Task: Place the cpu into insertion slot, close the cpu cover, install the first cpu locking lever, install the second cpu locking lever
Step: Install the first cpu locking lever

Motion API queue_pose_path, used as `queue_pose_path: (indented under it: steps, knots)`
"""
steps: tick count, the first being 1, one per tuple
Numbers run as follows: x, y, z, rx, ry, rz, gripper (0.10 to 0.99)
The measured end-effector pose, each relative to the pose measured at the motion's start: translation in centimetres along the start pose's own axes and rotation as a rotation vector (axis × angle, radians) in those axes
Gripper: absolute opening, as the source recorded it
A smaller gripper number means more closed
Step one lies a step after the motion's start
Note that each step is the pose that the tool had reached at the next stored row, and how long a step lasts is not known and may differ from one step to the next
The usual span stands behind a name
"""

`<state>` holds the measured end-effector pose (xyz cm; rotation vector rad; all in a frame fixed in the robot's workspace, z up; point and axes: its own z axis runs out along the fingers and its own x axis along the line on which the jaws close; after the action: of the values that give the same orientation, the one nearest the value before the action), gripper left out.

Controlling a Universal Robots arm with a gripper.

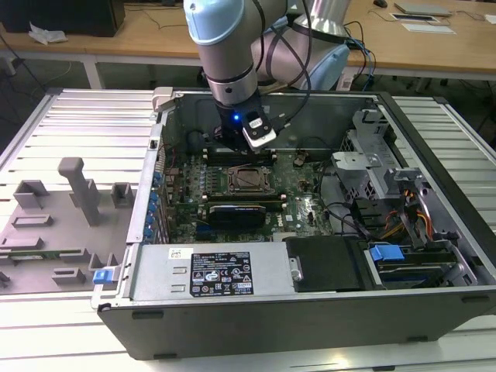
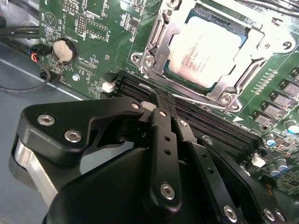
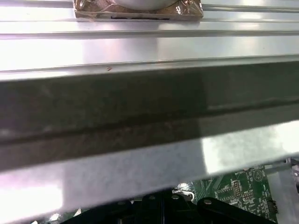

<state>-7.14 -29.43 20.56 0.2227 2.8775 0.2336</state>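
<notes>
Starting at the exterior view's left, a grey moulded fixture (image 1: 70,201) is lying on the ribbed metal desk (image 1: 77,116) beside the open computer case (image 1: 310,318). Toward the middle, you are reaching the arm (image 1: 225,54) down into the case, close over the insertion slot (image 1: 248,180) on the green board.

In the second wrist view, the matte black fingers of the hand (image 2: 155,108) are pressing together with nothing between them, tips hovering at the long black memory slots (image 2: 210,126) just beside the socket. The cpu (image 2: 211,49) is sitting in the slot, showing its pale brushed-metal top. The cpu cover (image 2: 156,44), a thin stamped silver frame, is lying down around it.

I judge you are working on the locking-lever steps. A slim, bright wire lever (image 2: 205,101) is running along the socket's edge near your fingertips; whether it is latched I cannot tell. It looks springy, so this work is probably calling for a steady, well-aimed push.

At the exterior view's right, a perforated metal drive cage (image 1: 372,167) is standing.
</notes>
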Motion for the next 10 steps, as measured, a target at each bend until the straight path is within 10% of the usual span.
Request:
queue_pose_path:
  steps: [10]
  knots:
    - [0.17,0.14,0.56,0.016,-0.0125,0.068,0.106]
